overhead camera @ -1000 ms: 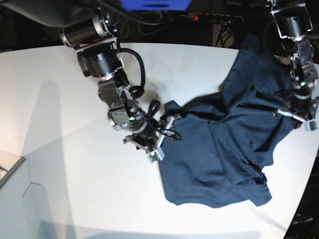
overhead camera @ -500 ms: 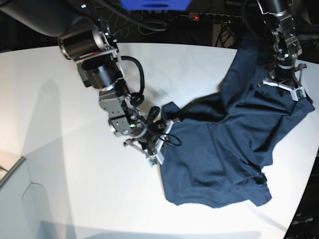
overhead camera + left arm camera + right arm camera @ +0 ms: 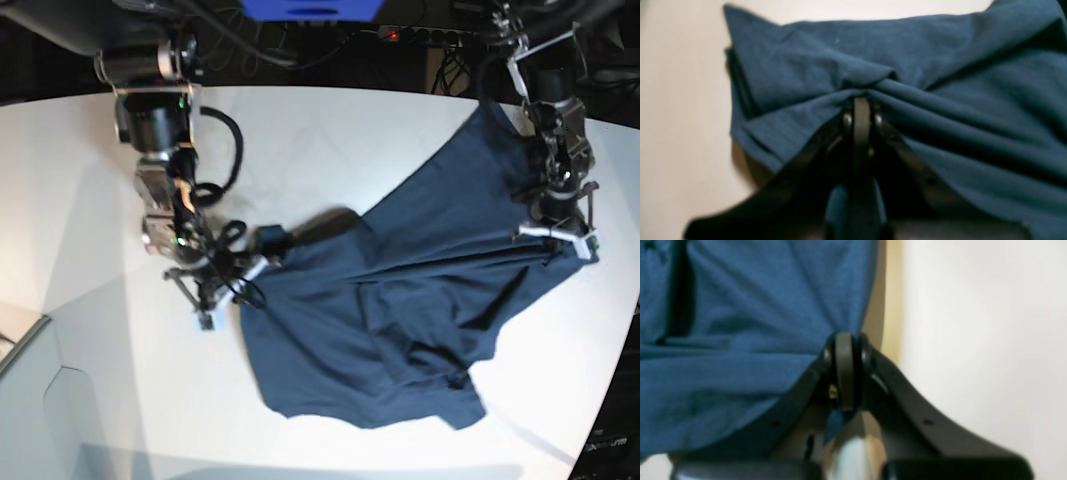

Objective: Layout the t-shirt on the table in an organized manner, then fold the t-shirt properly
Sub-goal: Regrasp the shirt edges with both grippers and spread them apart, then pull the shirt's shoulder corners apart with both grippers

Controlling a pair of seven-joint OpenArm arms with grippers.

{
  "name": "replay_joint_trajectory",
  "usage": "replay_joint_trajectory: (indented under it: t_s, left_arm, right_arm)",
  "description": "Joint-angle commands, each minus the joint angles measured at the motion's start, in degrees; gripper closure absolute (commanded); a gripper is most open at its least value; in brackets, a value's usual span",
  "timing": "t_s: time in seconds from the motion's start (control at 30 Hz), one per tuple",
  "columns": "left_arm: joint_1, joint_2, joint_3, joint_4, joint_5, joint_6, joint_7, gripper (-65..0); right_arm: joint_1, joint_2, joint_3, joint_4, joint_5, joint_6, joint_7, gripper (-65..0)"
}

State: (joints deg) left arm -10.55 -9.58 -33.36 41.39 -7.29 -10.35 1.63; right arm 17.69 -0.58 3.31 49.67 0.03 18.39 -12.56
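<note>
Now both tools, left point(image 3: 556, 232) and right point(image 3: 228, 285), pinch the t-shirt point(image 3: 400, 310), stretched lengthwise between them.

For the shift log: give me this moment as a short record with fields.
shirt: navy t-shirt, creased, stretched between both arms, not yet flat
table: white
left gripper: shut on shirt fabric, folds bunched at its fingers
right gripper: shut on shirt edge, fingers pinching the cloth
fold: not begun
</note>
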Motion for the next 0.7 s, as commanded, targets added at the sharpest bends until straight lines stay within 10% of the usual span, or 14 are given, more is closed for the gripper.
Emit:
replay_joint_trajectory:
  t_s: [0.0,0.47,0.67]
  left_arm:
    - [-1.9,-0.1,0.3,-1.2,1.0,0.7,4.0,-0.1]
    - [-20.3,0.6,18.5,-3.3,3.6,0.9,4.0,-0.1]
    - [-17.6,0.3,19.2,7.7,3.6,0.8,4.5,-0.4]
  right_arm:
    - [-0.7,0.8,0.5,4.0,-0.2,-0.1,1.2,0.0]
    - [-30.3,-1.3,-4.3,34.3,-0.4,-0.1,1.2,0.0]
    - [-30.4,-1.0,-8.2,35.7,-0.4,-0.1,-4.5,-25.4]
